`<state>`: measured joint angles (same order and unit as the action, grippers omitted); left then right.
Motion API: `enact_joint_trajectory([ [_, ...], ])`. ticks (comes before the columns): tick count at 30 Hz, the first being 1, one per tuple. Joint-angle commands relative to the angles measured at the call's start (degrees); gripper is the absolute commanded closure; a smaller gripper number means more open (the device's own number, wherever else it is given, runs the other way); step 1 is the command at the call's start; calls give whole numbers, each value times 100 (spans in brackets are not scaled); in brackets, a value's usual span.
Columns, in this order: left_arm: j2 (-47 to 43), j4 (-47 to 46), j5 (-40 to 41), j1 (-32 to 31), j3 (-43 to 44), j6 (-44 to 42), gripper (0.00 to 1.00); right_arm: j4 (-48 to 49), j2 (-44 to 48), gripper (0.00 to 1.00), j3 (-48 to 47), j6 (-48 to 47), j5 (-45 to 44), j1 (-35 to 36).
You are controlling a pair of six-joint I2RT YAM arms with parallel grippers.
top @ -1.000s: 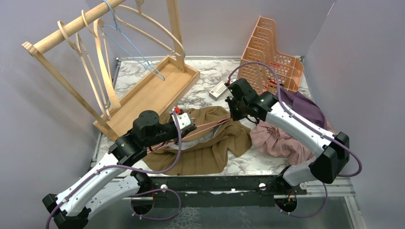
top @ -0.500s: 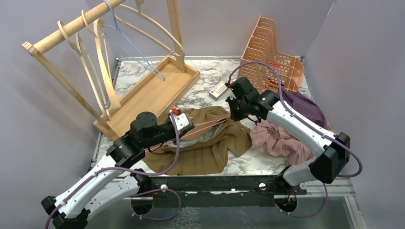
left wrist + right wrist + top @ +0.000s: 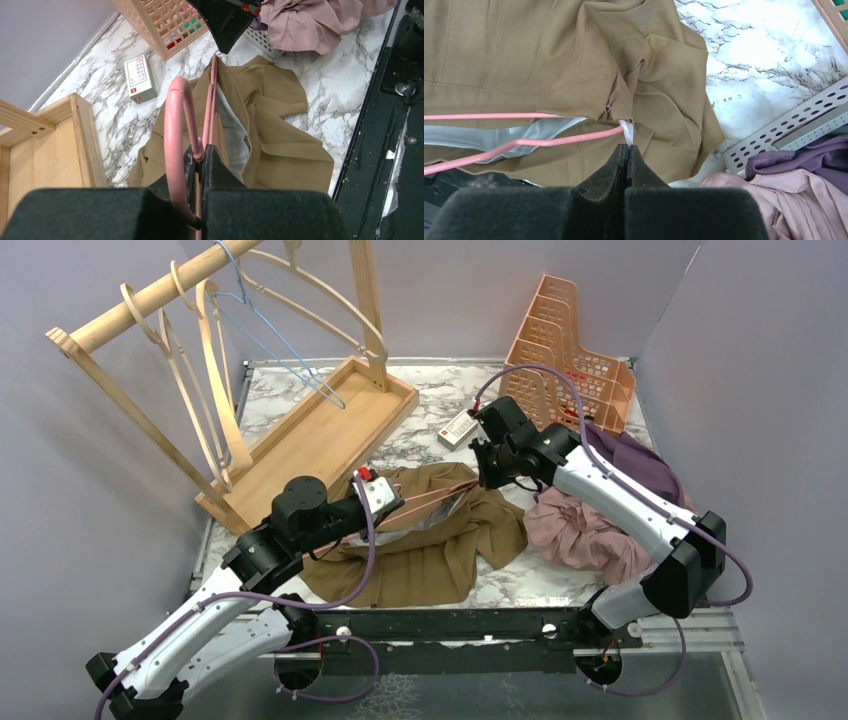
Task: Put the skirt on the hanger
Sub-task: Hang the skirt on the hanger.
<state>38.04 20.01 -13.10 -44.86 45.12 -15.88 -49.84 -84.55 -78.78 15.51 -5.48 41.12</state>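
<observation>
The brown skirt (image 3: 440,555) lies crumpled on the marble table, its grey lining showing. The pink hanger (image 3: 425,502) lies inside the waist opening. My left gripper (image 3: 385,502) is shut on the hanger's neck below the hook (image 3: 172,115); the wrist view shows its fingertips (image 3: 201,150) over the skirt (image 3: 280,150). My right gripper (image 3: 487,478) is shut on a white loop (image 3: 626,131) at the skirt's waistband, beside the zip and the hanger's end (image 3: 549,141). The right wrist view shows its jaws (image 3: 627,148) pressed together over the skirt (image 3: 524,50).
A wooden rack (image 3: 200,370) with several wooden hangers and a blue wire one stands back left. An orange file holder (image 3: 570,340) stands back right, a small white box (image 3: 457,428) before it. Pink (image 3: 590,535) and purple (image 3: 640,465) garments lie right.
My left gripper has barely moved, still holding the hanger. My right gripper has stayed essentially in place, keeping hold of the waistband loop.
</observation>
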Motion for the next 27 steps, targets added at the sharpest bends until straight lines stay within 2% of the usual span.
enact_joint_trajectory([
  [1,-54,-157,281,5,-49,-130,100,-192,-101,99,-244,91,103,-22],
  [11,-45,-363,236,5,-108,-49,100,73,-205,99,-409,160,766,-26],
  [17,-64,-469,367,4,-152,2,100,182,-195,99,-348,206,845,-32],
  [27,-195,-436,1076,4,-170,-150,100,-161,-342,99,-313,313,-465,-86],
])
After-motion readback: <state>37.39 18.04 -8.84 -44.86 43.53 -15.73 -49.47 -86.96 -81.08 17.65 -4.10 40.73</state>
